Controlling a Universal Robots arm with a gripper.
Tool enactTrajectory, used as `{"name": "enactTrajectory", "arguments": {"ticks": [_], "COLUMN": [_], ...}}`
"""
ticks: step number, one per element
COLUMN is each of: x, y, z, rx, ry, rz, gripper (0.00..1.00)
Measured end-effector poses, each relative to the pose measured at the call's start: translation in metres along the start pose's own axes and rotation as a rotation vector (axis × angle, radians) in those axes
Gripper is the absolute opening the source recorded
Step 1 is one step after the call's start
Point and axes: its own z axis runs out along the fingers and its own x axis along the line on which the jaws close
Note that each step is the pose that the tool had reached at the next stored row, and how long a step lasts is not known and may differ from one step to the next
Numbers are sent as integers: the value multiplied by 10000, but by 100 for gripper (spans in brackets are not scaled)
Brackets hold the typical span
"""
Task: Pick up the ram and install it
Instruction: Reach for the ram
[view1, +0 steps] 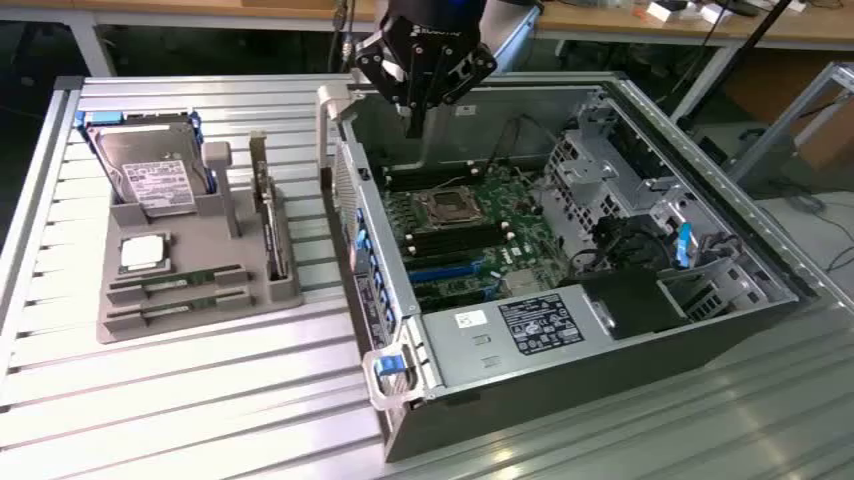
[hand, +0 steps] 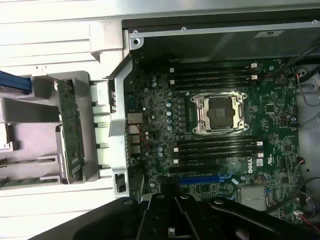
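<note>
A long green expansion card (view1: 274, 235) (hand: 70, 131) stands on edge in the right-hand slot of the grey holder (view1: 200, 240). Two green ram sticks (view1: 176, 285) lie low in the holder's front slots. My gripper (view1: 414, 128) (hand: 172, 222) hangs shut and empty over the back left corner of the open computer case (view1: 534, 330), apart from the holder. Below it lies the motherboard (hand: 165, 120) with black memory slots (hand: 215, 147) on both sides of the bare processor socket (view1: 447, 208) (hand: 220, 112).
A silver hard drive (view1: 154, 175) leans at the back of the holder and a square processor chip (view1: 144, 252) lies in front of it. The case wall (view1: 350, 210) stands between holder and motherboard. Cables and a drive cage (view1: 601, 170) crowd the case towards the exterior view's right.
</note>
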Motion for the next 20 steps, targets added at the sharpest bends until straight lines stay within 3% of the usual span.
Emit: {"name": "enactTrajectory", "arguments": {"ticks": [7,20], "x": [112,169], "y": [-8,-12], "z": [-3,-5], "rx": [0,0], "ry": [0,0], "rz": [0,-1], "gripper": [10,10]}}
